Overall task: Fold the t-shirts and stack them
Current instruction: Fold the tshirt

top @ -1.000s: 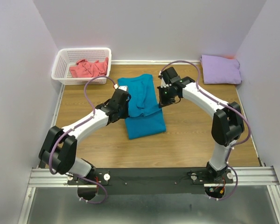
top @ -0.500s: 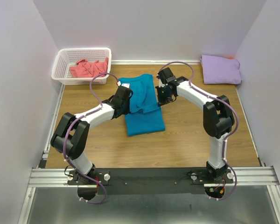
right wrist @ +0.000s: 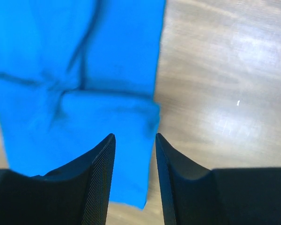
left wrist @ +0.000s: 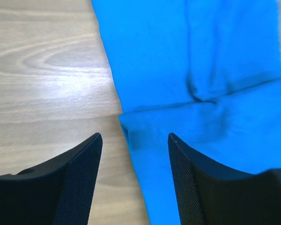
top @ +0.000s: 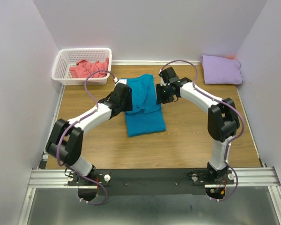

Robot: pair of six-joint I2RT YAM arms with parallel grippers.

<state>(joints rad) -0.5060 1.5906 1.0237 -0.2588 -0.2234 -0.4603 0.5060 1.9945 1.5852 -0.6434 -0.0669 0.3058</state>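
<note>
A teal-blue t-shirt (top: 144,107) lies folded over on the wooden table, its lower part doubled across the upper. My left gripper (top: 126,99) hovers at its left edge. In the left wrist view, the left gripper (left wrist: 135,136) is open over the teal-blue t-shirt's (left wrist: 201,70) fold line, holding nothing. My right gripper (top: 160,96) hovers at the right edge. From the right wrist, the right gripper (right wrist: 134,135) is open above the t-shirt's (right wrist: 84,117) folded corner. A pale lavender t-shirt (top: 221,69) lies folded at the back right. A coral-pink t-shirt (top: 88,68) is crumpled in the basket.
The white lattice basket (top: 61,58) stands at the back left corner. Bare wood (top: 196,136) lies in front of and to the right of the teal shirt. Walls close in the table on three sides.
Both grippers have gone from shut to open and let go of the teal shirt's edges. The folded cloth now rests on the table below them.
</note>
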